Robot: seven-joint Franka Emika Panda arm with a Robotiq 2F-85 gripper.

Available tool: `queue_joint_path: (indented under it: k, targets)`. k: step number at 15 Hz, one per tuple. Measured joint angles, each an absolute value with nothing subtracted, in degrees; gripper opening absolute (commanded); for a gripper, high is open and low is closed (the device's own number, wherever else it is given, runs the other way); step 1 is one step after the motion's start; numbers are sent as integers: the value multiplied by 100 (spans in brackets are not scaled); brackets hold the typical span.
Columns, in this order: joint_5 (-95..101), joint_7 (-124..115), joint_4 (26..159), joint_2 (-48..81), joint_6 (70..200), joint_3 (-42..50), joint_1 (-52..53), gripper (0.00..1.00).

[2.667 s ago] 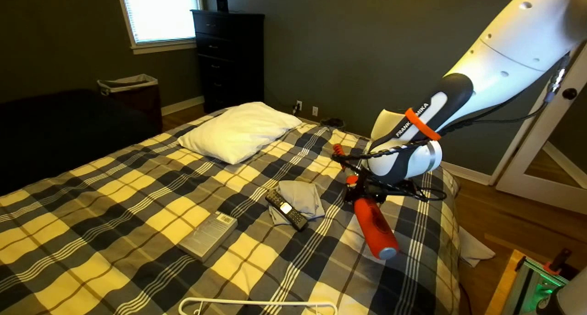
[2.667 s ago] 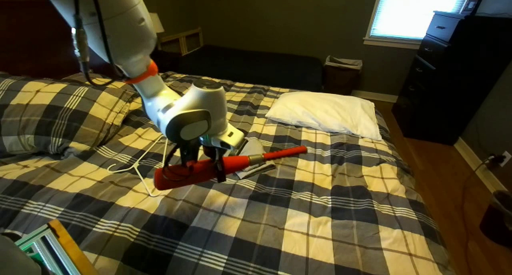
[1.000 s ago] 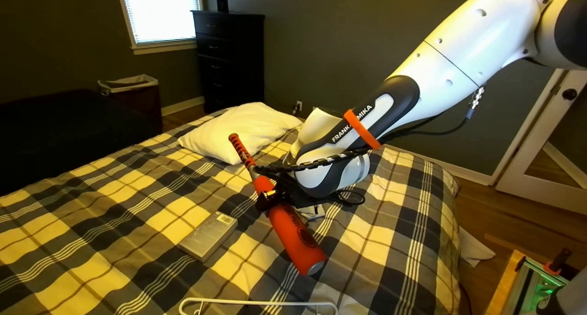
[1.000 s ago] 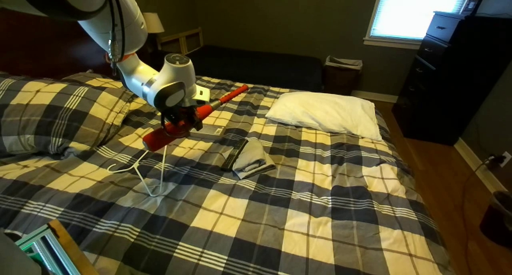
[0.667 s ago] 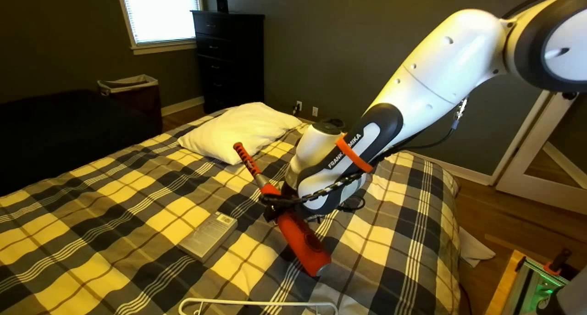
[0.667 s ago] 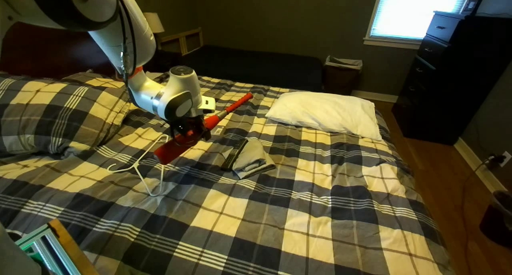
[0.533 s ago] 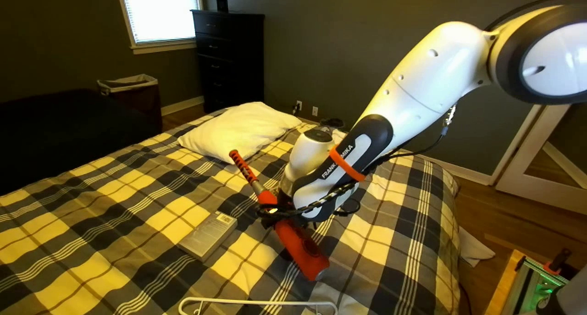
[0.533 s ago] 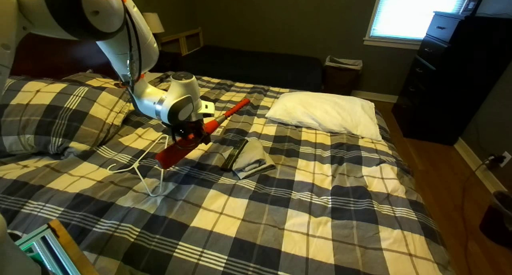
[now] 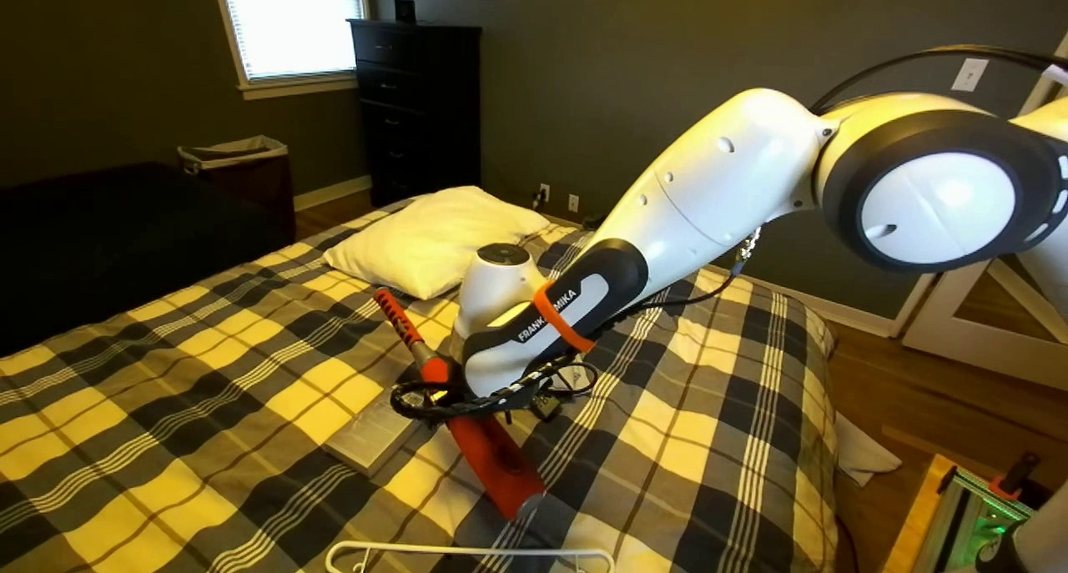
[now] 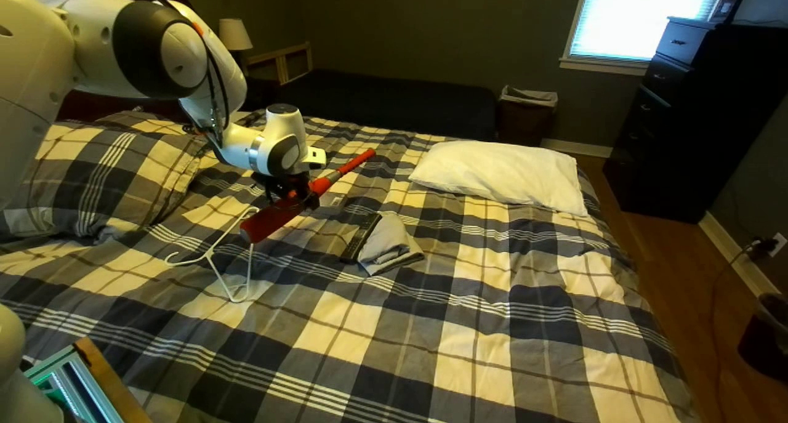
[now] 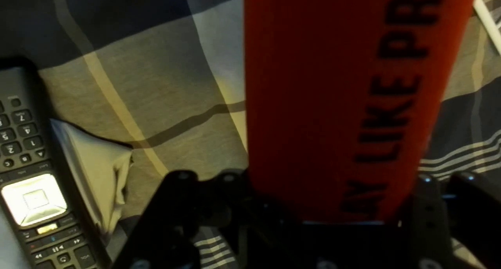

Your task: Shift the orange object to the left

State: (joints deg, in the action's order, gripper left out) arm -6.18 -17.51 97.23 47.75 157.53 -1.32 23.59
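The orange bat (image 9: 499,464) is held over the plaid bed (image 10: 492,337) by the gripper (image 11: 334,186), whose fingers (image 11: 428,210) are pressed against both its sides and parted by its thickness. In an exterior view, the bat's thick end is seen partly before the white hanger (image 10: 210,252); the remote (image 10: 360,239) is seen against the grey cloth (image 10: 388,241).

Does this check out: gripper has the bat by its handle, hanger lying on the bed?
Not by the handle: the gripper holds the bat by its thick, lettered barrel, as the wrist view shows. The hanger is lying on the bed, as you say.
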Motion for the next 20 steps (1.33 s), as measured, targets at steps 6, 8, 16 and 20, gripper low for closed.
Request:
queue_joint_path:
  k: [6,8,16,20]
  targets:
    - [-553,-1999,9541,4988,15944,62,2465,19]
    - [-445,-2097,9204,5180,15914,236,2531,19]
    - [-205,-2425,7198,6290,14196,592,2432,19]
    - [-182,-2619,6375,6937,13750,618,2307,19]
